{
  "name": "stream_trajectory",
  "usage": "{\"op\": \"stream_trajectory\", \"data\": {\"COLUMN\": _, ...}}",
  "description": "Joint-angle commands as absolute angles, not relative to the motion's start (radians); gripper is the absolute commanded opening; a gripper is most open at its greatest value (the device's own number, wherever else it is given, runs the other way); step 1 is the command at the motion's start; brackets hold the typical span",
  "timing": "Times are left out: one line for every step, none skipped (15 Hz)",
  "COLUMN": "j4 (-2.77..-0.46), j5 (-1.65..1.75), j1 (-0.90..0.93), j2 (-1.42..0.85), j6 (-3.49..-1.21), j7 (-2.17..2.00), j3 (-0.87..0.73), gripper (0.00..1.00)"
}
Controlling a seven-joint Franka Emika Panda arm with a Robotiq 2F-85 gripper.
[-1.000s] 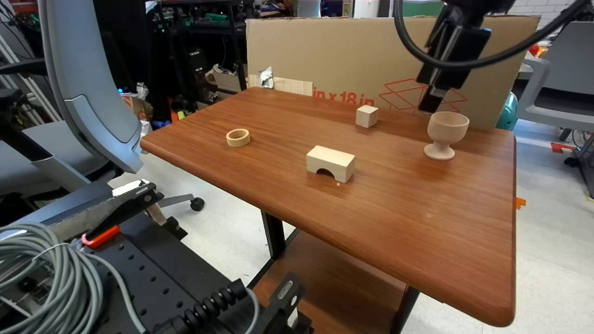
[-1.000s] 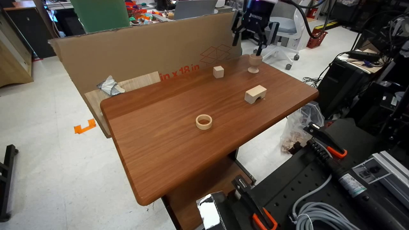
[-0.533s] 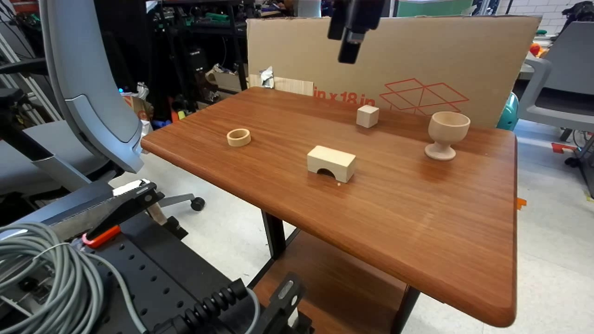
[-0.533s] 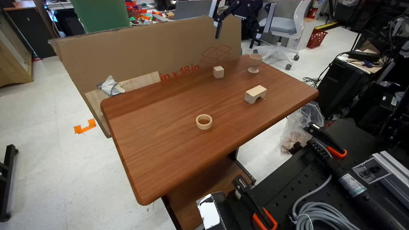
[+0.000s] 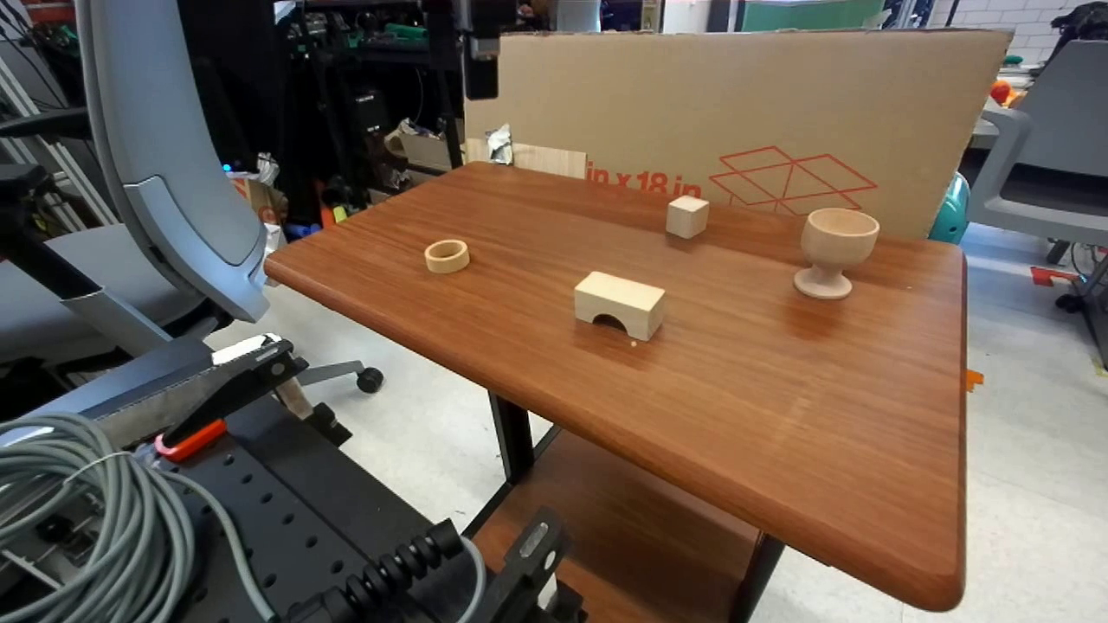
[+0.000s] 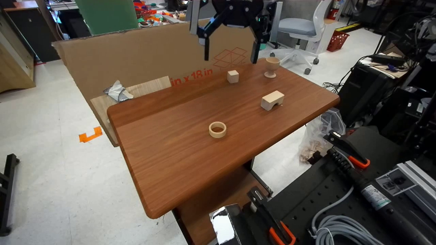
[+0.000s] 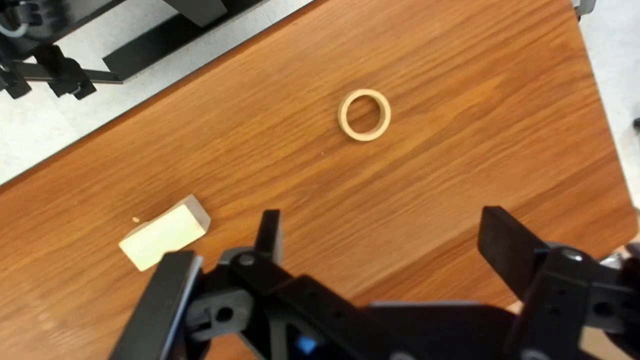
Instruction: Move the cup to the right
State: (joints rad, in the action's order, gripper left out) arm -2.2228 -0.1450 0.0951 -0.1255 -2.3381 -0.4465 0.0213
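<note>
Fingers (image 6: 206, 51): spread, gripping nothing.
Cup (image 5: 838, 240): upright, lower than the fingers, apart; probably placed.
Counter (image 5: 736, 389): I'd withdraw high above, clear of the cup.

Black two-fingered robot gripper (image 6: 230, 62): upper body cut off by the top edge in both exterior views.
Light-wood goblet-shaped cup (image 5: 836, 248): floor of its bowl hidden behind the near wall.
Pale wooden arch-cut block (image 7: 165, 235): opening mostly hidden in the wrist view.
Tiny pale speck (image 7: 135, 219): too small to identify.
Coiled grey cable (image 5: 164, 528): cut off by the left edge in an exterior view.
</note>
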Motion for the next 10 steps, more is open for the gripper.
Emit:
{"op": "stream_trajectory", "data": {"j4": -2.288, "j5": -0.083, "j1": 0.107, "j2": -0.053, "j6": -2.366, "j7": -0.344, "j3": 0.052, "gripper": 1.00}}
{"op": "stream_trajectory", "data": {"j4": -2.284, "j5": -0.039, "j1": 0.108, "j2": -0.055, "j6": -2.340, "j7": -0.330, "j3": 0.053, "gripper": 1.00}}
{"op": "stream_trajectory", "data": {"j4": -2.278, "j5": 0.013, "j1": 0.107, "j2": -0.061, "j6": -2.317, "j7": -0.358, "j3": 0.048, "gripper": 1.00}}
{"op": "stream_trajectory", "data": {"j4": -2.259, "j5": 0.054, "j1": 0.097, "j2": -0.084, "j6": -2.273, "j7": -0.383, "j3": 0.037, "gripper": 1.00}}
{"op": "stream_trajectory", "data": {"j4": -2.262, "j5": -0.014, "j1": 0.102, "j2": -0.083, "j6": -2.319, "j7": -0.372, "j3": 0.054, "gripper": 1.00}}
{"op": "stream_trajectory", "data": {"j4": -2.262, "j5": 0.013, "j1": 0.099, "j2": -0.086, "j6": -2.300, "j7": -0.374, "j3": 0.049, "gripper": 1.00}}
{"op": "stream_trajectory", "data": {"j4": -2.262, "j5": 0.022, "j1": 0.096, "j2": -0.088, "j6": -2.293, "j7": -0.374, "j3": 0.045, "gripper": 1.00}}
{"op": "stream_trajectory", "data": {"j4": -2.262, "j5": 0.027, "j1": 0.095, "j2": -0.089, "j6": -2.293, "j7": -0.374, "j3": 0.042, "gripper": 1.00}}
{"op": "stream_trajectory", "data": {"j4": -2.262, "j5": 0.029, "j1": 0.094, "j2": -0.089, "j6": -2.292, "j7": -0.374, "j3": 0.041, "gripper": 1.00}}
{"op": "stream_trajectory", "data": {"j4": -2.262, "j5": 0.030, "j1": 0.094, "j2": -0.089, "j6": -2.292, "j7": -0.374, "j3": 0.041, "gripper": 1.00}}
